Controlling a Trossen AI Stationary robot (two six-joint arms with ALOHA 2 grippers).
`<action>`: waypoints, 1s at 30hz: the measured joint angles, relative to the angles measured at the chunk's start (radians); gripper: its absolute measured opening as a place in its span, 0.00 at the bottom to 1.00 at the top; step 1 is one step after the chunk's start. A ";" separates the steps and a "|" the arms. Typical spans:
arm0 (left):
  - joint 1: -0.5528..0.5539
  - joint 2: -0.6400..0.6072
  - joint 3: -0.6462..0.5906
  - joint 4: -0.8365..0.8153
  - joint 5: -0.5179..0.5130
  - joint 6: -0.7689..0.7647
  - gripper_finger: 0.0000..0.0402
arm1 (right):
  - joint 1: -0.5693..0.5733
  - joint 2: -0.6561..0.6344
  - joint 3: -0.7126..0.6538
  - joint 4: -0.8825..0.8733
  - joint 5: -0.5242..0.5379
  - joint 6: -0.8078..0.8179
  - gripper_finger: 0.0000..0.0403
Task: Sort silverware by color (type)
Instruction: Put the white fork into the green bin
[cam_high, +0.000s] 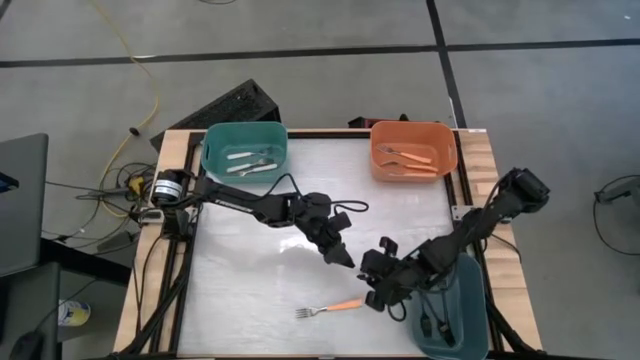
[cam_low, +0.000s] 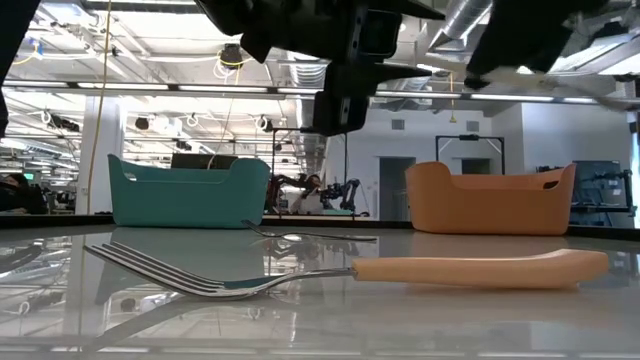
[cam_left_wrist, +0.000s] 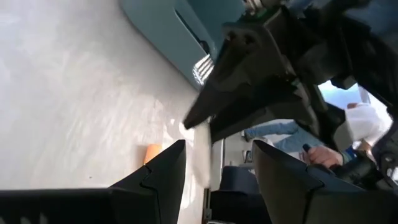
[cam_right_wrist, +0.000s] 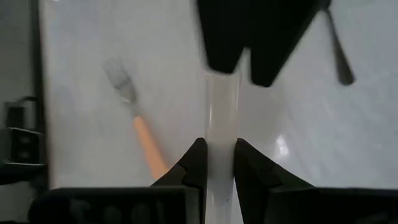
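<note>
Sorting is mostly done, judging by the bins. All places below are given from the loose orange-handled fork (cam_high: 335, 307), which lies flat on the table (cam_high: 250, 270).

- The teal bin (cam_high: 212, 150), far off past the fork's tine end, holds white-handled forks (cam_high: 250, 162).
- The orange bin (cam_high: 380, 150), far off past its handle end, holds orange-handled forks (cam_high: 410, 158).
- The darker teal bin (cam_high: 478, 300), just past the handle end, has dark-handled pieces (cam_high: 432, 325) in it.

Three pieces look left to place: the loose orange one, which nothing is touching, a white-handled fork (cam_right_wrist: 222, 106) held in the air just above and beyond it, and a dark-handled piece on the table beyond the orange fork.

The right gripper (cam_right_wrist: 217, 152) is pinched on that white handle. The left gripper (cam_left_wrist: 216, 146) meets it over the same spot with its fingers spread. The handle's free end sits between them, not visibly clamped. This reads as a handover, likely so the left arm can take the fork to the teal bin.

What each view adds:
- The high view gives the bin contents but not the full count on the table, as the white fork and the dark-handled piece are lost under the two arms.
- The right wrist view shows the pinch clearly, with the left arm's dark fingers at the handle's far end and the orange fork on the table below.
- The left wrist view shows the spread fingers and the fork's tines (cam_left_wrist: 202, 64), plus a person's hand (cam_left_wrist: 320, 155) in the room behind.
- The low view confirms the orange fork rests flat, tines curving up. Both grippers hang above it, mostly cropped.
</note>
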 joint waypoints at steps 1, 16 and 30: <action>0.000 0.000 0.000 -0.001 -0.011 0.000 0.42 | -0.008 0.001 0.000 -0.012 -0.001 -0.011 0.19; 0.008 0.000 0.000 -0.053 -0.022 0.026 0.42 | -0.077 0.001 0.000 -0.022 -0.005 -0.129 0.19; 0.010 0.000 0.000 -0.057 -0.021 0.049 0.31 | -0.083 0.001 0.000 -0.020 -0.005 -0.133 0.19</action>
